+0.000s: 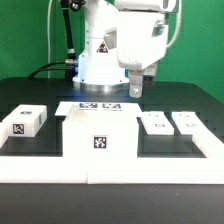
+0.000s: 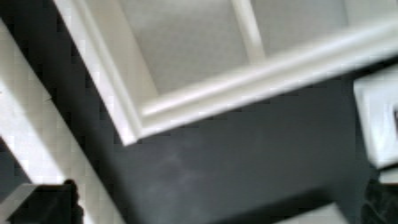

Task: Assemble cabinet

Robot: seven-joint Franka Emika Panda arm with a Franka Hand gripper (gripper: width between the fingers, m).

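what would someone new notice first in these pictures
The large white cabinet box, tag on its front, sits centre front on the black table. One small white block lies on the exterior view's left of it, two more blocks on that view's right. The gripper hangs open and empty behind the box.

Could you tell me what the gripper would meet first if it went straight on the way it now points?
Probably the bare black table: the gripper points down, and the wrist view shows dark surface ahead, close beside the white rim of the cabinet. Depth is unclear.
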